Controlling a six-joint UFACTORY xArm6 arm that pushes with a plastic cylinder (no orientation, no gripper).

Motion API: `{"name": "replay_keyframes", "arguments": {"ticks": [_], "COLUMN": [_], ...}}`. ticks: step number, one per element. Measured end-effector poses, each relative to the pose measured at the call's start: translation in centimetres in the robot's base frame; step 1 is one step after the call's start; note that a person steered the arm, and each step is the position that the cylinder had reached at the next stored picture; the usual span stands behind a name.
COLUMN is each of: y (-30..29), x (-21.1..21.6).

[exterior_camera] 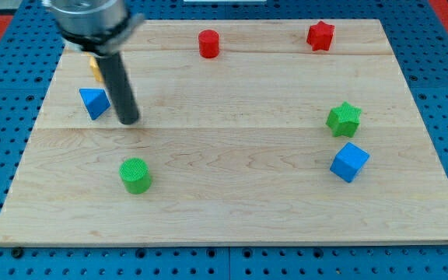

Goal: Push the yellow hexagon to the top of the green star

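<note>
Yellow hexagon (pixel 95 68) shows only as a small sliver of yellow near the worktop's upper left corner, mostly hidden behind the dark rod, so its shape cannot really be made out from here. My tip (pixel 129 121) rests on the worktop (pixel 232 202) below and to the view's right of that sliver, close to it but with no visible contact. The arm carries no fingers at all, only this straight rod, so nothing is grasped or held.

Just beside the tip, on the view's left, sits the blue triangular block (pixel 93 102); it lies directly below the yellow piece and appears close to the rod's shaft, though whether they touch I cannot tell.

Over on the view's right, well apart from the tip and the yellow piece, is the green star (pixel 344 119), roughly level with the tip. The blue cube (pixel 349 162) lies just below it, near but not touching. Along the top edge stand the red cylinder (pixel 208 43), around the middle, and the red star (pixel 320 36) further right, above the green star with a clear gap between them. The green cylinder (pixel 135 174) sits in the lower left part, below the tip.
</note>
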State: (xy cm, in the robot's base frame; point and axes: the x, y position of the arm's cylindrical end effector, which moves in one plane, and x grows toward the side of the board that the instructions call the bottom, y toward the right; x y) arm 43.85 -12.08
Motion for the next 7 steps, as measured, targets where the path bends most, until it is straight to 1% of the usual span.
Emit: {"name": "replay_keyframes", "arguments": {"ticks": [1,2,3,4,5,7], "y": [6.8,6.7,6.0,0.8,-0.4,-10.0], "x": [2.8,-4.3,-10.1,-13.2,-16.4,-16.6]}}
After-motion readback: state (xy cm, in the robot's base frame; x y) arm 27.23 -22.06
